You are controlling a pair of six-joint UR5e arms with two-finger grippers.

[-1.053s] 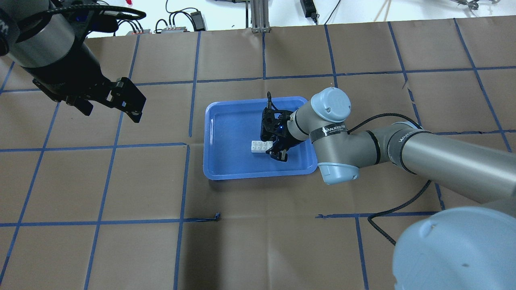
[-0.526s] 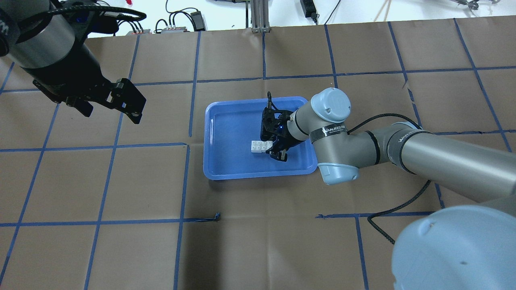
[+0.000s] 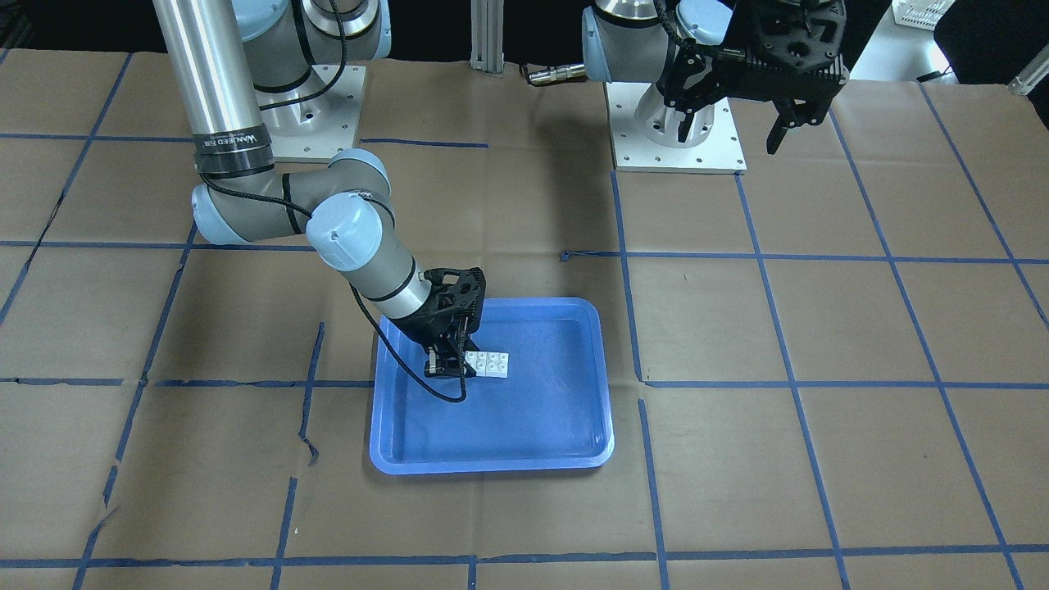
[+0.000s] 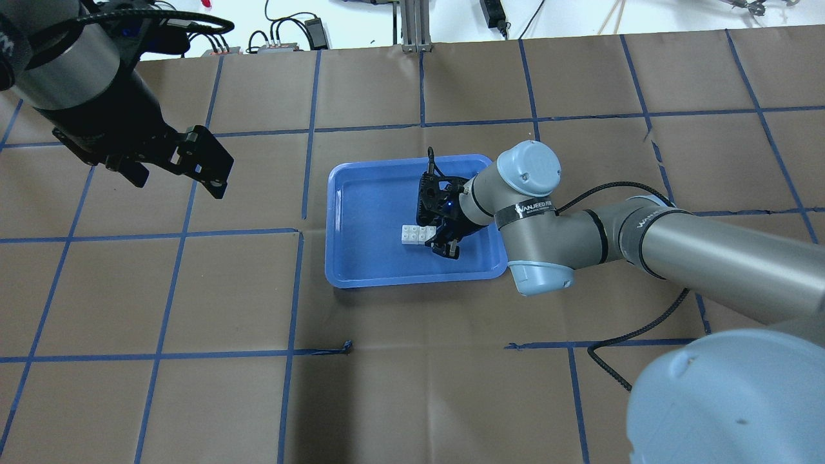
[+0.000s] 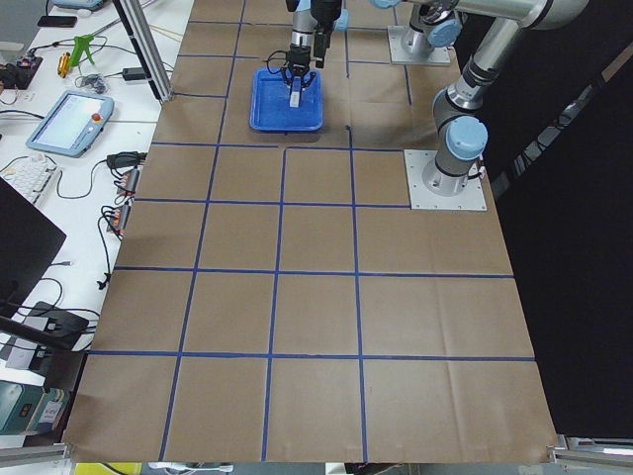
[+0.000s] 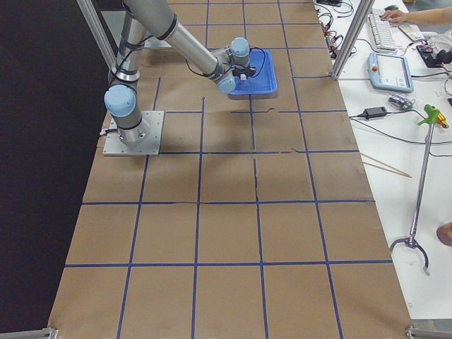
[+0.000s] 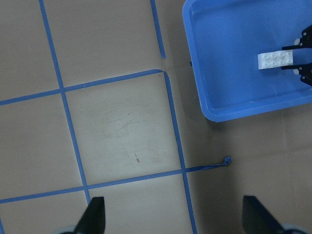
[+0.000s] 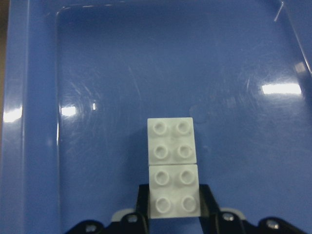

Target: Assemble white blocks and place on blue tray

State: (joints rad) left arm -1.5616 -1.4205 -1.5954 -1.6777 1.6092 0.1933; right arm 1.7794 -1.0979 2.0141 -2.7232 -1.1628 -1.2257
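Nearly done, I'd say: white blocks (image 8: 173, 165) lie end to end, touching, on the blue tray (image 4: 361, 193) floor, right gripper (image 8: 173, 201) pinching the nearer one, left gripper (image 7: 175, 218) spread, well apart over the counter (image 4: 451, 399); only release looks left, joint unclear.

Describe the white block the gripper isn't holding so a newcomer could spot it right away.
Find the blue tray mid-table, where the right gripper reaches in. Two white blocks lie end to end inside, studs up. Yours is the free block beyond the fingertips, not the gripped block.
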